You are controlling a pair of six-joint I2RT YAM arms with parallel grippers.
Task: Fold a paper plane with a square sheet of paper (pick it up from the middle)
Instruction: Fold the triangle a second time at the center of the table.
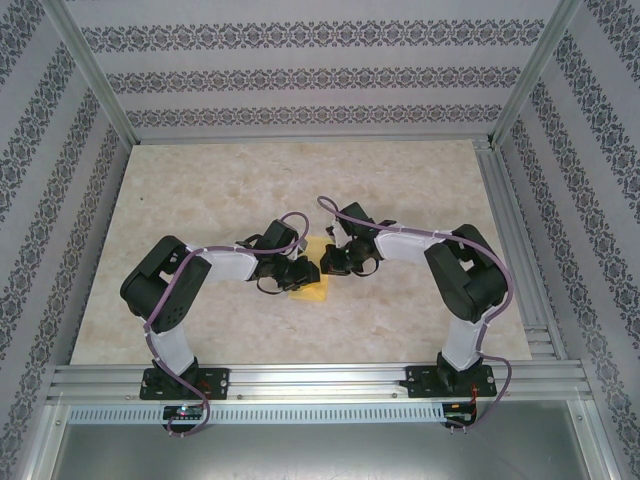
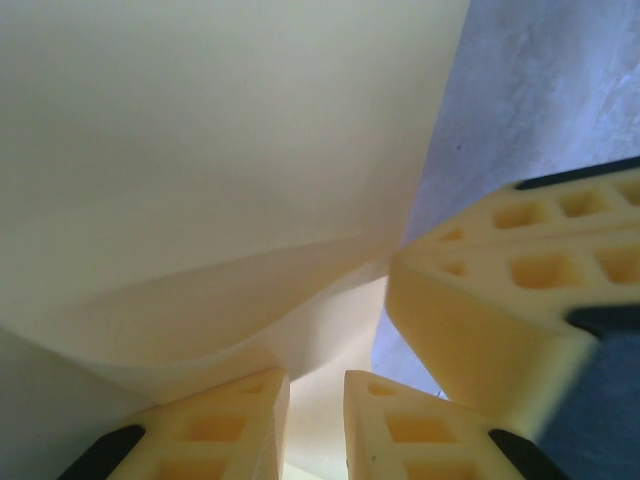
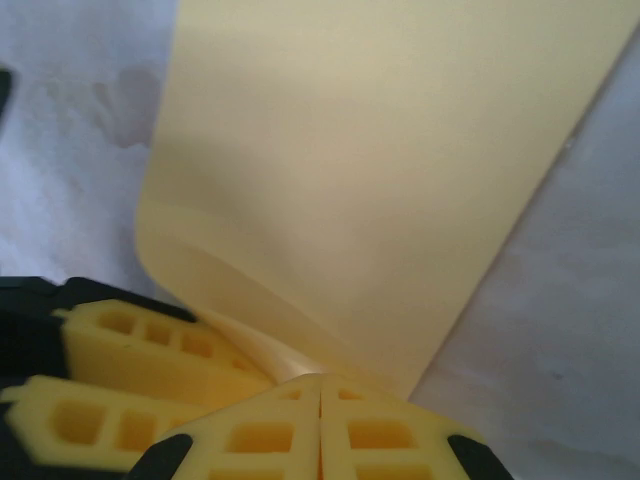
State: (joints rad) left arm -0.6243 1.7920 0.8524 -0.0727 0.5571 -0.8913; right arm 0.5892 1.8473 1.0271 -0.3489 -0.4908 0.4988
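The square sheet of paper point(image 1: 313, 291) is pale yellow and lies at the table's middle, between the two grippers, partly lifted and curled. My left gripper point(image 1: 303, 272) comes at it from the left and my right gripper point(image 1: 328, 262) from the right. In the left wrist view the sheet point(image 2: 220, 150) bends in a soft fold. That fold runs down into the narrow gap of the left gripper point(image 2: 315, 385), whose jaws stand slightly apart. In the right wrist view the right gripper point(image 3: 320, 385) has its pads pressed together on the sheet's point(image 3: 380, 170) near edge.
The beige marbled table top point(image 1: 200, 200) spreads round the arms. Aluminium rails point(image 1: 320, 380) run along the near edge and the right side. Patterned walls close off the back and both sides.
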